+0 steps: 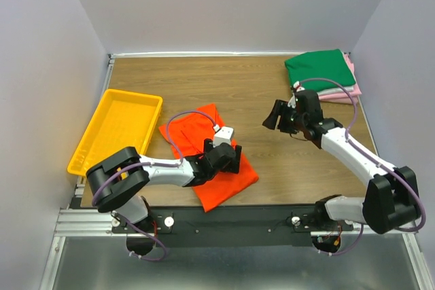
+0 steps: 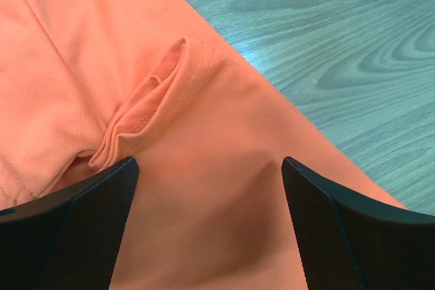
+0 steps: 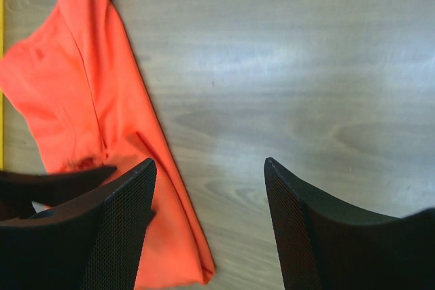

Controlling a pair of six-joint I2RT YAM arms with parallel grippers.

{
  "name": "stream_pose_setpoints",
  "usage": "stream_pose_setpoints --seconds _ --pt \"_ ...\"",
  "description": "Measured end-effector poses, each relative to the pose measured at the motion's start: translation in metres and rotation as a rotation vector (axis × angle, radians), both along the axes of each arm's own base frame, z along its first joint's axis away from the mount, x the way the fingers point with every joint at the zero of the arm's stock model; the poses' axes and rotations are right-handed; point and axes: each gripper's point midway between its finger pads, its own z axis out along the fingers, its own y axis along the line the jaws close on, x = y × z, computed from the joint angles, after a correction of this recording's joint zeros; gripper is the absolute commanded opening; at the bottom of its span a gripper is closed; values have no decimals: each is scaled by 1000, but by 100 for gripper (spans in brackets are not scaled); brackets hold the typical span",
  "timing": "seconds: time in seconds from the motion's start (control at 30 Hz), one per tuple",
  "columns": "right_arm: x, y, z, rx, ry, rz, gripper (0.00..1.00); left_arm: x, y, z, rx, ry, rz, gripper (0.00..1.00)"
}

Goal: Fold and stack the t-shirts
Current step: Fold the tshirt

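1. Wooden table (image 1: 272,93) boxed in by plain grey walls (image 1: 204,5); yellow tray (image 1: 87,147) at left edge.
2. Orange t-shirt (image 1: 194,130) part folded, near left of centre, just right of tray.
3. Left gripper (image 2: 207,168) low over orange cloth by a creased sleeve fold, fingers spread wide, nothing pinched.
4. Right gripper (image 3: 211,164) over bare wood right of shirt, fingers apart, empty.
5. Folded stack far right: green t-shirt (image 1: 316,69) on top, white and pink t-shirts (image 1: 350,76) under; purple cable (image 1: 343,89) crossing near edge.

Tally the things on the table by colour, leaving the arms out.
Orange: 1, the orange shirt
Green: 1, the green shirt on top of the far-right pile
Pink: 1, the pink shirt showing under the green one
White: 1, the white shirt between the green and pink ones
Yellow: 1, the tray
Total: 5. Whether the pile holds more layers cannot be told.
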Motion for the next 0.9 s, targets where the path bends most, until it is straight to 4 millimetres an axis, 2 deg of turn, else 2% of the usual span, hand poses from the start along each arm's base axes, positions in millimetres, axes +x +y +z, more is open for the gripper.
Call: stream_pose_setpoints --seconds 0.23,0.5,0.7,0.83,0.9 --pt "-43 -1 -30 1 82 29 72 8 -20 -1 -27 -57 -88 93" --pt "-52 -7 -14 10 50 14 72 11 -60 -2 -10 -143 -326 89" --pt "-58 -14 -13 -10 56 -13 72 -6 -85 -3 -28 -164 -526 86" --pt "-63 -19 -18 -31 86 -24 72 -28 -99 -2 -36 -166 -624 87" --pt "-65 -20 -20 -37 97 -25 72 -39 -100 1 -31 -160 -654 87"
